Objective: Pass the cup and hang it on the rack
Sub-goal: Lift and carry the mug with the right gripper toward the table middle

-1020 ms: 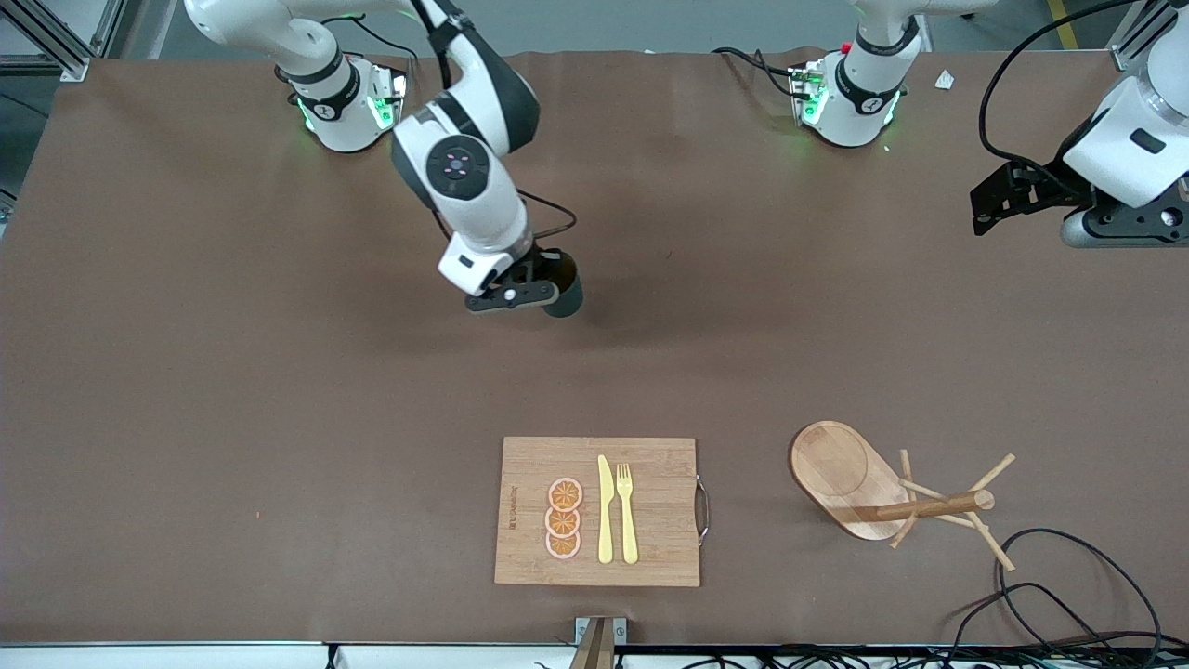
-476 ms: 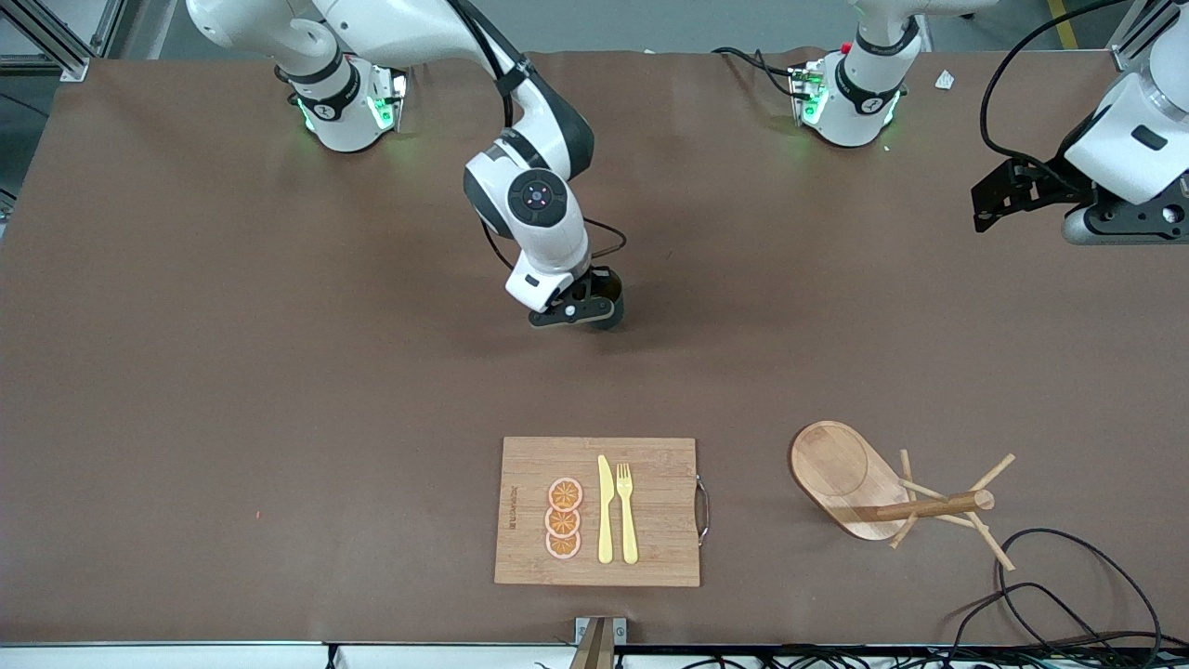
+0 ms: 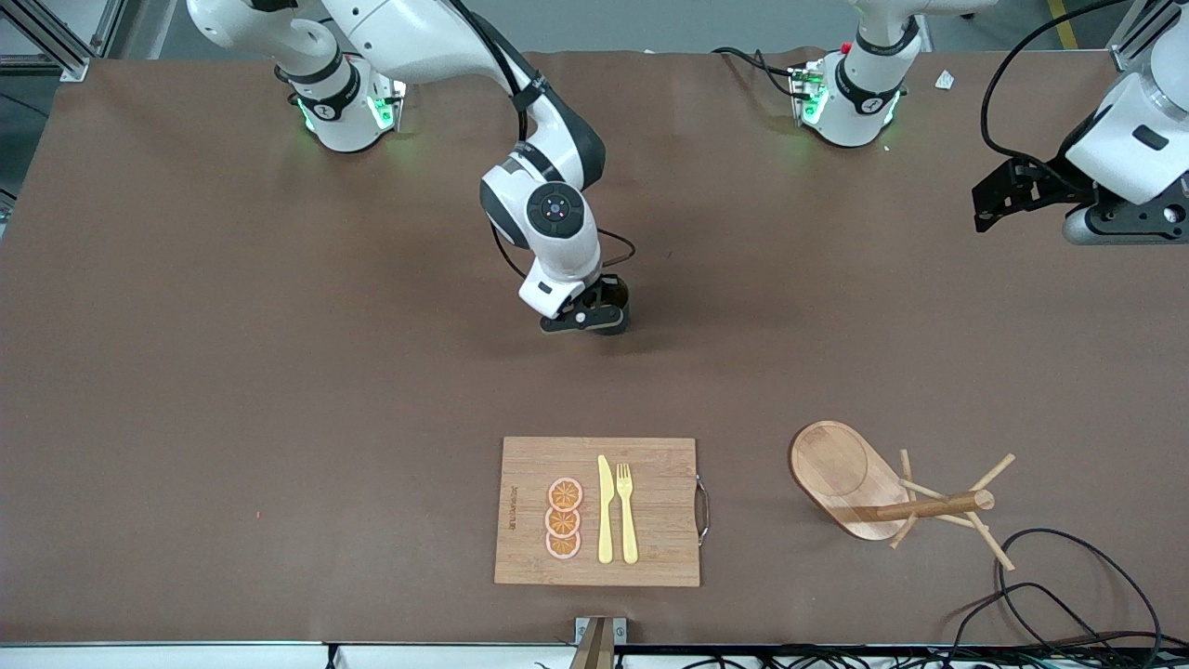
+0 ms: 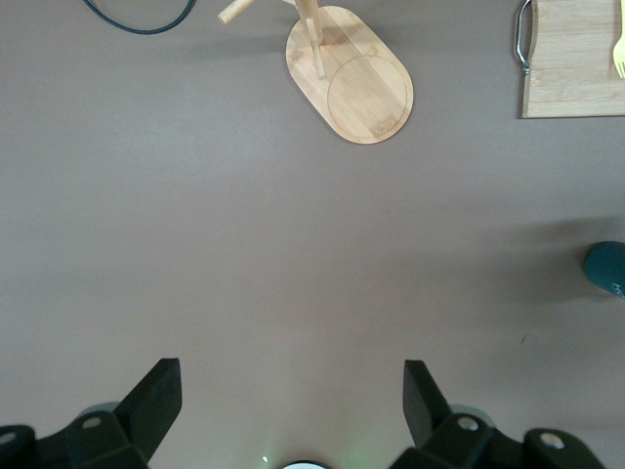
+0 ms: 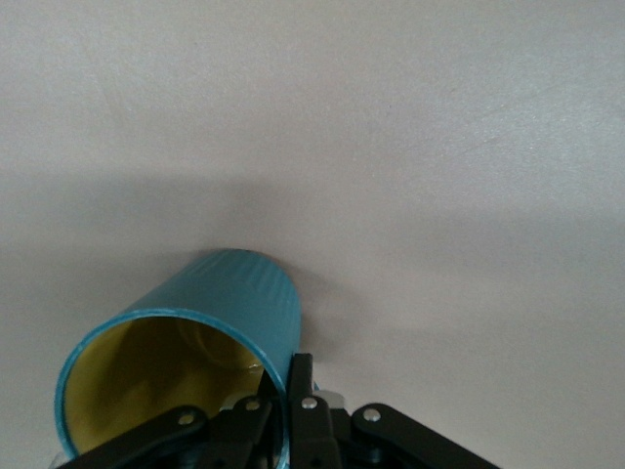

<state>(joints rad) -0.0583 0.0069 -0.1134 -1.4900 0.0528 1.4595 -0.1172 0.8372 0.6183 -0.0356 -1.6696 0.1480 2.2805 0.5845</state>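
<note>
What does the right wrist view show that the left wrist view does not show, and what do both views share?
Only the right wrist view shows the cup's yellow inside and the right gripper shut on its rim. Only the left wrist view shows the rack, a corner of the cutting board, a black cable and the open left gripper, which waits. Both show the cup and the brown table.

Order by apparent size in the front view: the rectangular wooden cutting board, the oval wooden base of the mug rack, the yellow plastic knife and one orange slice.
1. Rectangular wooden cutting board
2. Oval wooden base of the mug rack
3. Yellow plastic knife
4. Orange slice
</note>
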